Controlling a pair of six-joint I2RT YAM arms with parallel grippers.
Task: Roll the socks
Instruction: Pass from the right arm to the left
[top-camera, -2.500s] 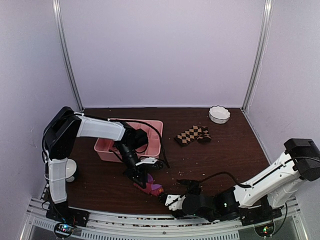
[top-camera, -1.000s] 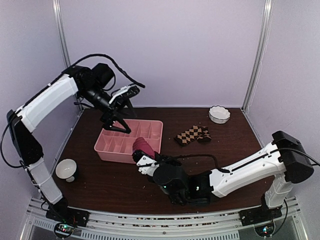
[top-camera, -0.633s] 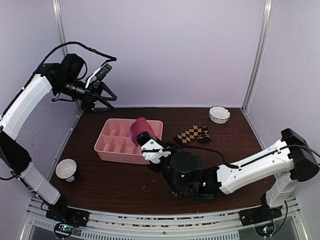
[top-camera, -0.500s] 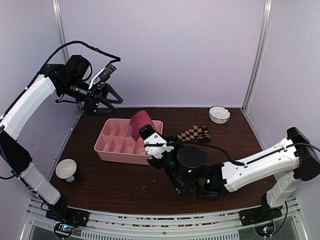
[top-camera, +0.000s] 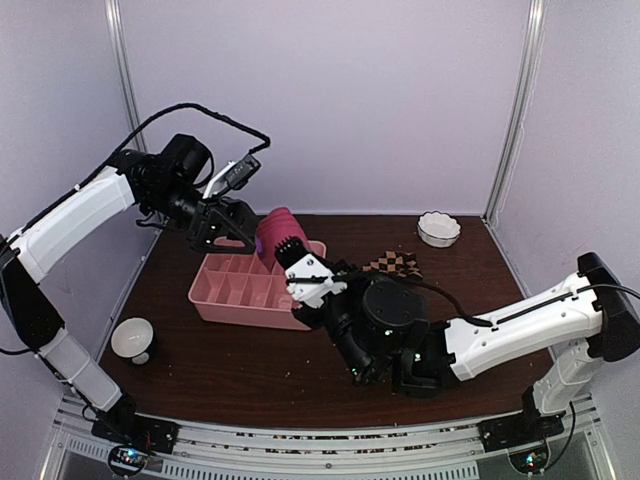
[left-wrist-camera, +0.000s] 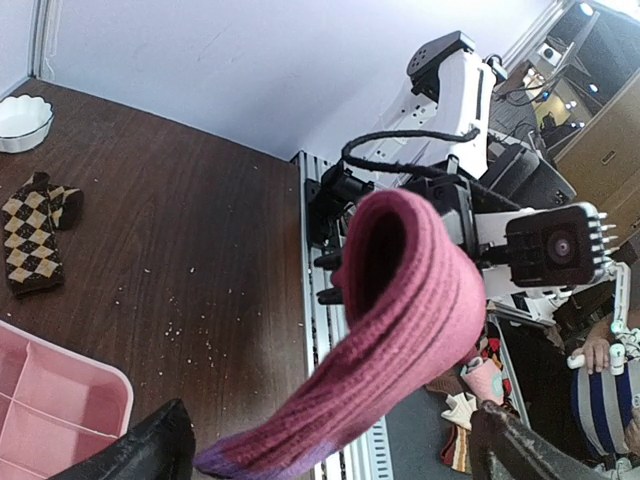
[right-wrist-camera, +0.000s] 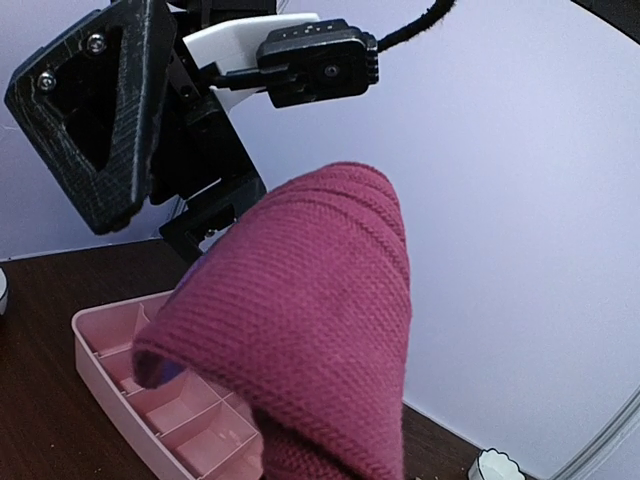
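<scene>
Magenta sock (top-camera: 275, 232) lifted clear of the table (top-camera: 480, 300), pinched in the right gripper (top-camera: 290, 252) with jaws closed almost flat on the fabric. From above, hangs over the far right part of the pink divided tray (top-camera: 215, 295) without touching it. Doubled over into a thick ribbed loop, rounded fold uppermost, purple toe end trailing down at the bottom of the left wrist view. Right fingers hidden behind the knit in the right wrist view, so exact grip point impossible to tell there. Left gripper (top-camera: 225, 222) spread wide, holding nothing. Hovers just left of the sock above the tray's far edge, one dark finger on either side of the dangling toe end in its own camera. Contact with the sock impossible to tell. Checkered sock (top-camera: 390, 266), brown and tan, flat on the table to the right of the tray, apart from both grippers. Scalloped white bowl (top-camera: 438, 228) at the far right corner. Small white bowl (top-camera: 132, 338) near the left edge, left of the tray
</scene>
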